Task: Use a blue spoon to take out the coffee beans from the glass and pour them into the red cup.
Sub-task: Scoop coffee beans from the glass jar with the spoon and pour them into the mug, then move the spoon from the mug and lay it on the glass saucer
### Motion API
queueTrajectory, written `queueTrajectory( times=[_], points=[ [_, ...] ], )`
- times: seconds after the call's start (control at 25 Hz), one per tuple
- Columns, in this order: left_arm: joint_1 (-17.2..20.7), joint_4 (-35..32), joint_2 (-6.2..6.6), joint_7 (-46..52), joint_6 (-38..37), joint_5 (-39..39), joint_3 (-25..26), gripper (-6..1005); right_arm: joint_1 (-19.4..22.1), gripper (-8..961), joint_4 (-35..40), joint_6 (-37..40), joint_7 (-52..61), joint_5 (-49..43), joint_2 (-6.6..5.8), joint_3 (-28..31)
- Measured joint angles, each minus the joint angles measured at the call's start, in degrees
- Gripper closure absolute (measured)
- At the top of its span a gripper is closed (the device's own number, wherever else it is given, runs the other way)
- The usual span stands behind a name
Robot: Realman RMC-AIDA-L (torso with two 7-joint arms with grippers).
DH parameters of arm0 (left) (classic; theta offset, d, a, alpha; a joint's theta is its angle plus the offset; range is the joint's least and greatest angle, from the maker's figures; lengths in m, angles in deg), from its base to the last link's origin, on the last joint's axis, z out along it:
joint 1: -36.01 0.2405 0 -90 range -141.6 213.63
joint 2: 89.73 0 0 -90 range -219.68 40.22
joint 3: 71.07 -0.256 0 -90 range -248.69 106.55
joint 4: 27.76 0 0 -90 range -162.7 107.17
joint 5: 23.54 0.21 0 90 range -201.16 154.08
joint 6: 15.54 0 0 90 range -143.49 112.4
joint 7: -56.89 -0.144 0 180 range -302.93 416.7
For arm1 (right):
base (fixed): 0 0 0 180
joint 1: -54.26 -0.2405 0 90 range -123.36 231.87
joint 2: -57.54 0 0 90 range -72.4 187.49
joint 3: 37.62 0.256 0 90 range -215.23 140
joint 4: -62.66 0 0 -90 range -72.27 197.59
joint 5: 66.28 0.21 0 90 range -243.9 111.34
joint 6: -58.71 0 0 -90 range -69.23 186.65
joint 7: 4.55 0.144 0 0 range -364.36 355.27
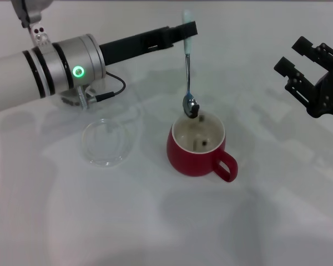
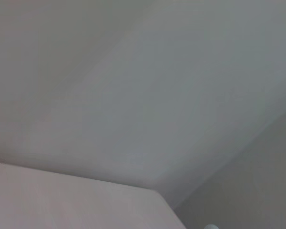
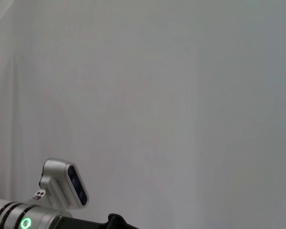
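Note:
In the head view my left gripper (image 1: 186, 30) reaches in from the left and is shut on the pale-blue handle of the blue spoon (image 1: 187, 72). The spoon hangs straight down, its metal bowl just above the far rim of the red cup (image 1: 195, 155). A dark coffee bean (image 1: 193, 114) sits at the tip of the bowl, and a few beans (image 1: 202, 144) lie inside the cup. The glass (image 1: 72, 100) is in plain view near my left wrist. My right gripper (image 1: 295, 56) is open and empty at the far right, well clear of the cup.
A flat round clear glass dish (image 1: 104, 143) lies on the white table left of the red cup. The cup's handle (image 1: 226, 165) points to the front right. The right wrist view shows my left arm's wrist (image 3: 62, 186) against a plain wall.

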Motion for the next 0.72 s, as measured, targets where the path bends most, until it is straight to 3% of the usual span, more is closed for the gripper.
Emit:
queueTrajectory(
  times=[0.4, 0.72],
  points=[
    [-2.2, -4.8, 0.13, -13.7, -1.5, 4.6, 0.0, 875, 0.0, 407, 0.0, -0.7, 0.0, 0.7, -0.84, 0.0],
    [-1.8, -4.1, 0.94, -13.1, -4.5, 4.8, 0.8, 875, 0.1, 407, 0.0, -0.7, 0.2, 1.1, -1.0, 0.0]
  ],
)
